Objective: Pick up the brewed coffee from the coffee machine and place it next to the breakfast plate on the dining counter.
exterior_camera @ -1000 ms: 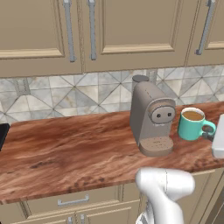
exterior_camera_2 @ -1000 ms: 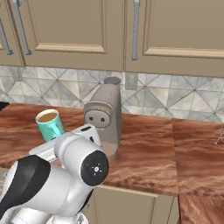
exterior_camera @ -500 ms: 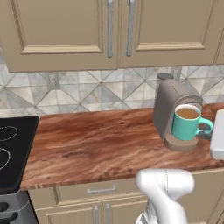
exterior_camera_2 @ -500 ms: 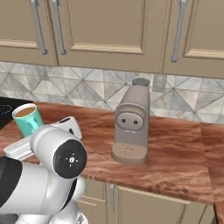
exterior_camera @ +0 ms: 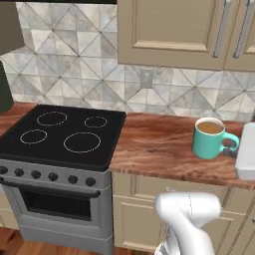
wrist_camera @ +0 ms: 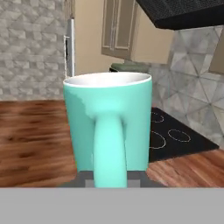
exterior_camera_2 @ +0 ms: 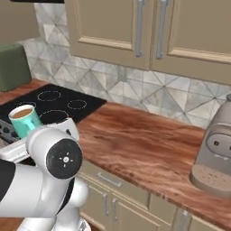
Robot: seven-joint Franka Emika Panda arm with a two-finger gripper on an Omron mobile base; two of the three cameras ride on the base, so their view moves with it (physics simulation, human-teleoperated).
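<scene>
Off the coffee machine [exterior_camera_2: 215, 151], which sits at three o'clock in the right base view, the brewed coffee [exterior_camera: 211, 138] rides upright in the carry. Gripper [wrist_camera: 111, 183] is clamped on its handle. Left, I judge: reaching the dining counter and setting it by the breakfast plate.

1. The mug [exterior_camera: 212, 139] is carried above the wooden counter [exterior_camera: 159, 149], and the air around it is open on all sides.
2. The stove [exterior_camera: 62, 134] to the left has a flat bare top.
3. The coffee machine [exterior_camera_2: 215, 149] stands tall, well apart on the right.
4. Upper cabinets [exterior_camera: 184, 30] limit the room above.
</scene>
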